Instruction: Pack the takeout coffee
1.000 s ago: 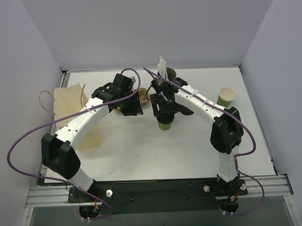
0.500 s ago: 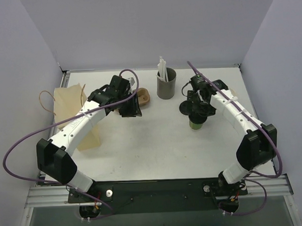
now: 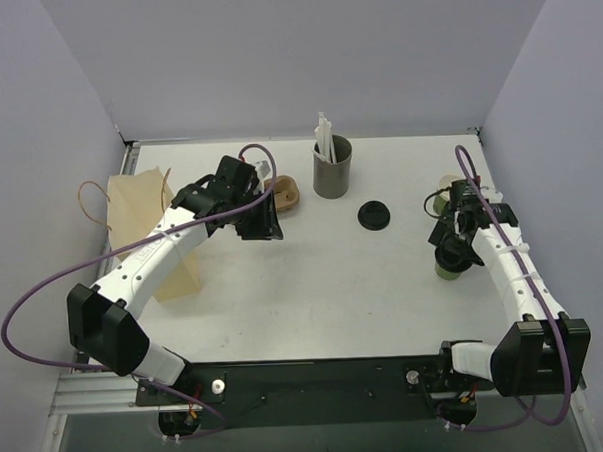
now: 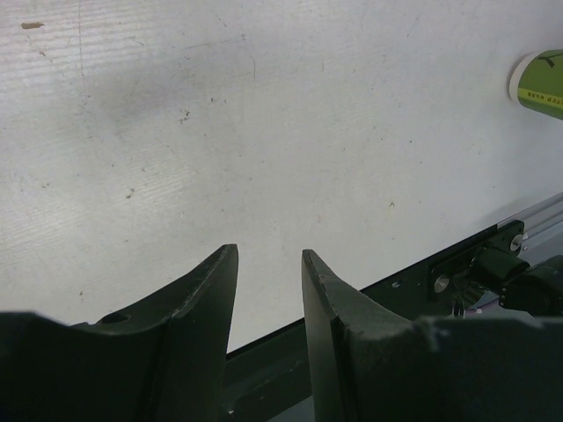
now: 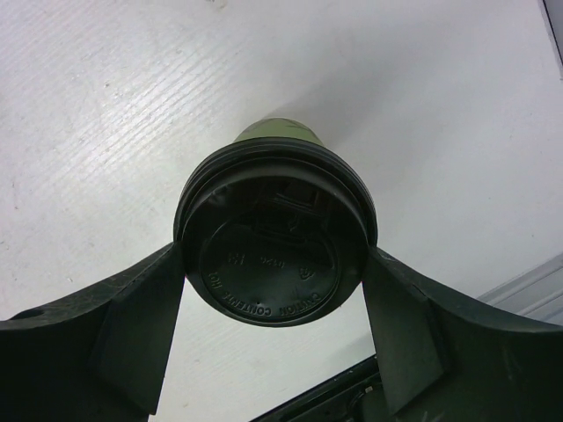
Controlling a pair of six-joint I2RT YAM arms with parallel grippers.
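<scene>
The takeout coffee (image 5: 274, 132), a green paper cup with a black lid (image 5: 273, 264), sits between the fingers of my right gripper (image 5: 274, 255), which is shut on the lid's rim. From above, that gripper (image 3: 453, 251) is at the right side of the table, and the cup's green base (image 3: 447, 272) shows just below it. My left gripper (image 4: 268, 255) stands open with nothing between its fingers. In the top view it (image 3: 262, 220) hovers left of centre, beside a brown holder (image 3: 286, 195).
A loose black lid (image 3: 374, 215) lies mid-table. A grey cup with white straws (image 3: 332, 167) stands behind it. A second open cup (image 3: 441, 191) is partly hidden behind my right arm. A paper bag (image 3: 141, 208) lies at the left edge. A green cup (image 4: 541, 81) shows at the left wrist view's edge.
My right arm has swung from the table's centre to its right side, carrying the lidded green cup. The loose black lid is now uncovered. The left arm has barely shifted.
</scene>
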